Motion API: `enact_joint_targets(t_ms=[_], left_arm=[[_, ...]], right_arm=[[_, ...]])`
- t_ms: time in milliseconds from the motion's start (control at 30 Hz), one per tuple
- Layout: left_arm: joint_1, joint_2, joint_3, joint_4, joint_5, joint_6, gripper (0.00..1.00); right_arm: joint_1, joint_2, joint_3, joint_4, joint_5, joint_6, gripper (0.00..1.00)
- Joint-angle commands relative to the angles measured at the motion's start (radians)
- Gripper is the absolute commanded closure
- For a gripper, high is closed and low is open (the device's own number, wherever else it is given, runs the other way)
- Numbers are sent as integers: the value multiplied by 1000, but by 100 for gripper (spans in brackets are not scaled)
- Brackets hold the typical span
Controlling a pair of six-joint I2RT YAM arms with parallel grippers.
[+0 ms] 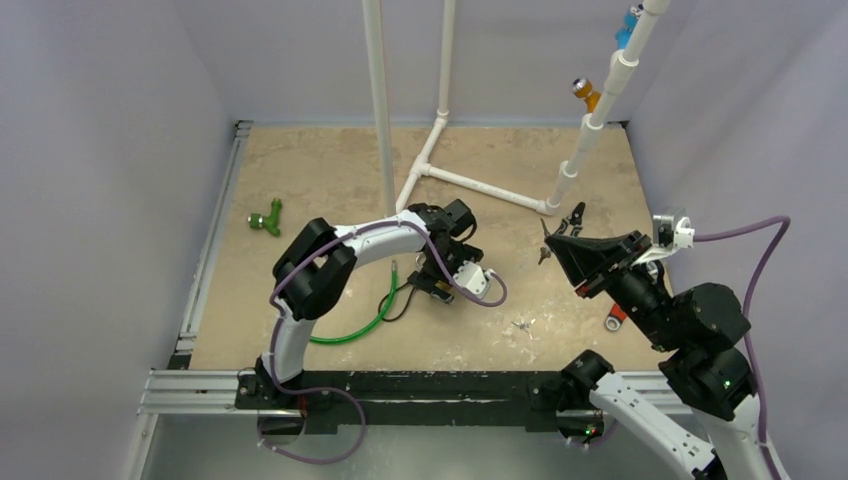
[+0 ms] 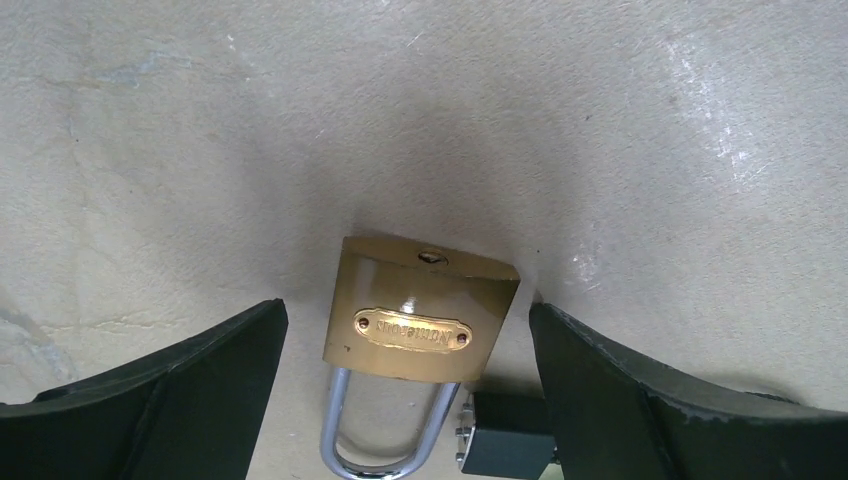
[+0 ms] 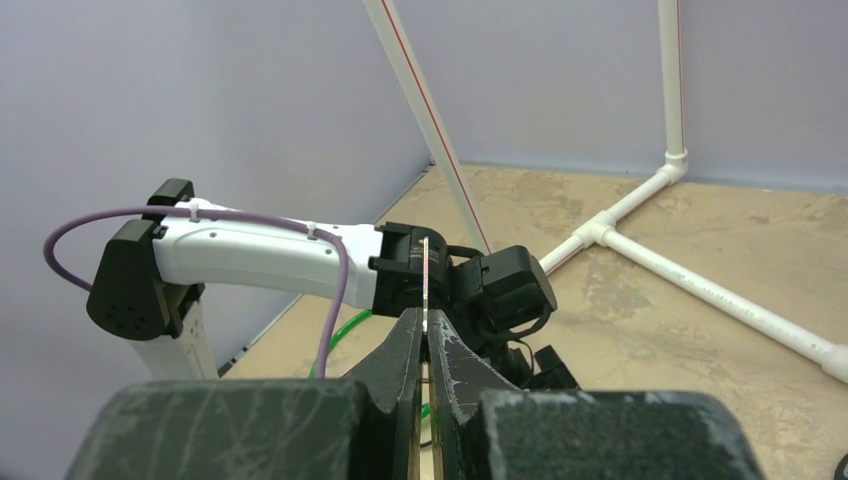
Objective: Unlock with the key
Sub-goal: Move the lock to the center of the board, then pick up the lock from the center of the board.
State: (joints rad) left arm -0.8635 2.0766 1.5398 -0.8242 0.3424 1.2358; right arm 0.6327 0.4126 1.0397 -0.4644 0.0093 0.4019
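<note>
A brass padlock lies flat on the table, keyhole facing away and silver shackle toward the camera. My left gripper stands open astride it, one finger on each side, neither touching the body. From above, the left gripper points down at mid-table and hides the padlock. My right gripper is shut on the key, whose thin blade sticks out edge-on past the fingertips. In the top view the right gripper hovers to the right of the left arm, key at its tip.
A small black block sits by the shackle, close to the right finger. A green hose, a green valve, loose keys, a red item and a black tool lie about. A white pipe frame stands behind.
</note>
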Motion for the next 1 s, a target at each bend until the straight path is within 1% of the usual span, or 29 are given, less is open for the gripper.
enact_joint_targets(t_ms=[0,100,167,333,467,600,667,767,833,867,933,967], left_arm=[[-6,-24,-38,43,-19,50,7],[-6,-22,-38,54,-25,45,8],[-6,-17,-30,61,-24,43,10],[-6,2,4,48,-7,54,22],[-6,-7,-8,58,4,98,37],[-8,-22,14,63,8,90,60],[-8,-36,29,58,9,76,66],[-8,-72,33,50,18,73,72],[-8,-93,33,48,25,72,83],[-8,-102,33,46,28,71,87],[-8,-121,33,48,27,68,100],[-8,-130,34,50,25,66,100]], right_arm=[[-3,23,40,11,2,-20,100],[-3,30,45,13,-2,-21,100],[-2,28,45,15,-3,-19,100],[-3,27,47,14,-2,-14,100],[-2,32,57,9,-2,-17,100],[-3,39,57,13,-6,-18,100],[-3,41,59,17,-7,-18,100],[-2,47,60,26,-7,-20,100],[-3,51,62,26,-7,-22,100],[-3,53,63,26,-6,-24,100],[-2,56,65,26,-7,-26,100],[-2,58,67,25,-7,-26,100]])
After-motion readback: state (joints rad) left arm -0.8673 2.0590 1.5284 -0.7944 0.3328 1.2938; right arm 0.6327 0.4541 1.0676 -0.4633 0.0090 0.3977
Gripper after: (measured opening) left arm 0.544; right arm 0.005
